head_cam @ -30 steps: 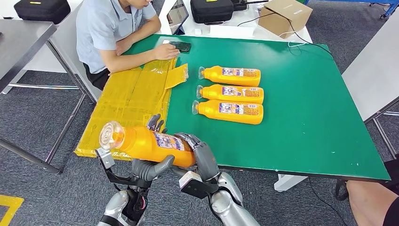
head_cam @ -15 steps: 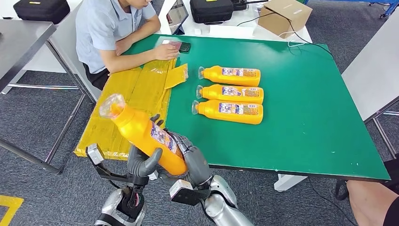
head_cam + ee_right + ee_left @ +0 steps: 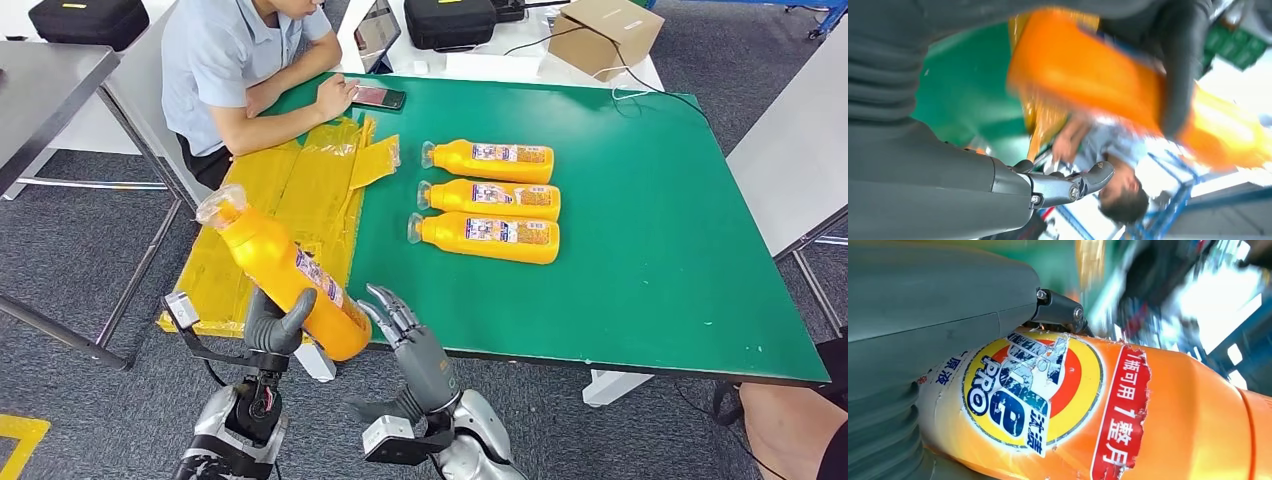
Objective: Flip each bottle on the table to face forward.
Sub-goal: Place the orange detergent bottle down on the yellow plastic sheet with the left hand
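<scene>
Left robot hand [image 3: 272, 318] grips bottle [image 3: 285, 270] near person [image 3: 235, 60], yellow sheet [image 3: 280, 215]

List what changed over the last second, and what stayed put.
The right hand let go of the held bottle; the left hand alone grips it, swung leftward from level to steeply tilted. The person's hand moved on the phone. Three bottles stayed put.

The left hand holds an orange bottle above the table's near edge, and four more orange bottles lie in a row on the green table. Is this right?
Not quite. The head view shows three bottles lying in a row on the green table, not four. The rest holds: the left hand holds an orange bottle above the table's near edge.
</scene>
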Motion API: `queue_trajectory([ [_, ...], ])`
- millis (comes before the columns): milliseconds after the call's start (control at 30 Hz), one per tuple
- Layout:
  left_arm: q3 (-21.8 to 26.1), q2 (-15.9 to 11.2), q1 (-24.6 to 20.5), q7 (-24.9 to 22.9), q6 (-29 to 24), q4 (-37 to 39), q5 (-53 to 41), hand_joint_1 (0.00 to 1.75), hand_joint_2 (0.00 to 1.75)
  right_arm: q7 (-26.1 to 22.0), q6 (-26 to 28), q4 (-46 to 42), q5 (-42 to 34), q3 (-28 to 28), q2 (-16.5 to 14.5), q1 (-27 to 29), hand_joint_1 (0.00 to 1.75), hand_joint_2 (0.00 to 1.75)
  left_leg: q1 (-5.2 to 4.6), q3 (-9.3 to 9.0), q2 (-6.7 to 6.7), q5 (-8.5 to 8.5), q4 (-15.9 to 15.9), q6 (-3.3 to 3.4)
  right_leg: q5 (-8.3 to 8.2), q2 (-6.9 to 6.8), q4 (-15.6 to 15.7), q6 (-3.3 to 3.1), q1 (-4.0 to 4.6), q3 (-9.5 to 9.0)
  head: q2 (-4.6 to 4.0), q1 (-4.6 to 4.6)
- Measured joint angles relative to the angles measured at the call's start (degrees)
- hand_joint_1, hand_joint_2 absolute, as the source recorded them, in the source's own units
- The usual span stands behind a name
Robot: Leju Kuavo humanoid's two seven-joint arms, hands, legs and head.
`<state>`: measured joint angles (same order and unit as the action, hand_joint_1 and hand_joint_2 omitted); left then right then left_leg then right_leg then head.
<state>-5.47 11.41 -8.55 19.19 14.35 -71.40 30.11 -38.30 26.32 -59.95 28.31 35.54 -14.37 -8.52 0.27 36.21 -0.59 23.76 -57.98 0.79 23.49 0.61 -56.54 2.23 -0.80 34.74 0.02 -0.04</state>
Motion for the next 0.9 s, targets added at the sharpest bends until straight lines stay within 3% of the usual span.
queue_trajectory([
  [133, 1.3, -2.4, -1.4, 4.2, -15.2, -1.7, -19.6, 1.75, 1.75, 0.4, 3.5, -4.6, 0.7, -2.3, 1.7, 2.7, 0.00, 0.00, 0.00, 0.01, 0.00, 0.00, 0.0, 0.00, 0.00, 0.00, 0.0, 0.00, 0.00, 0.01, 0.00, -0.01],
  [233, 1.3, -4.2, -2.1, 4.7, -25.6, -3.7, -35.9, 1.75, 1.75, 0.9, 4.9, -7.7, 0.8, -4.6, 2.7, 4.5, 0.00, 0.00, 0.00, 0.01, -0.01, -0.01, 0.0, 0.00, 0.00, 0.00, 0.0, 0.00, 0.00, 0.01, 0.00, 0.00],
  [367, 0.6, -6.7, -3.4, 1.6, -32.9, -5.4, -54.9, 1.75, 1.75, 1.2, 5.8, -10.4, 1.2, -8.1, 3.5, 6.1, 0.00, 0.00, 0.00, 0.01, -0.01, -0.01, 0.0, 0.00, 0.00, 0.00, 0.0, 0.00, -0.02, 0.01, 0.00, 0.00],
  [600, -3.2, -9.4, -9.6, -5.3, -24.9, 0.0, -68.6, 1.75, 1.75, 1.3, 5.2, -11.4, 1.2, -11.6, 3.7, 6.4, 0.00, 0.00, 0.00, 0.00, -0.01, -0.05, 0.0, 0.02, -0.04, 0.00, 0.0, 0.02, -0.02, -0.01, 0.00, 0.00],
  [900, -7.6, -9.7, -15.9, -1.6, -20.3, 13.5, -70.3, 1.75, 1.75, 0.3, 3.0, -9.9, 0.8, -11.9, 2.9, 5.2, 0.00, 0.00, 0.00, 0.01, 0.01, -0.05, 0.0, 0.01, -0.04, 0.00, 0.0, 0.02, -0.01, 0.00, 0.00, 0.00],
])
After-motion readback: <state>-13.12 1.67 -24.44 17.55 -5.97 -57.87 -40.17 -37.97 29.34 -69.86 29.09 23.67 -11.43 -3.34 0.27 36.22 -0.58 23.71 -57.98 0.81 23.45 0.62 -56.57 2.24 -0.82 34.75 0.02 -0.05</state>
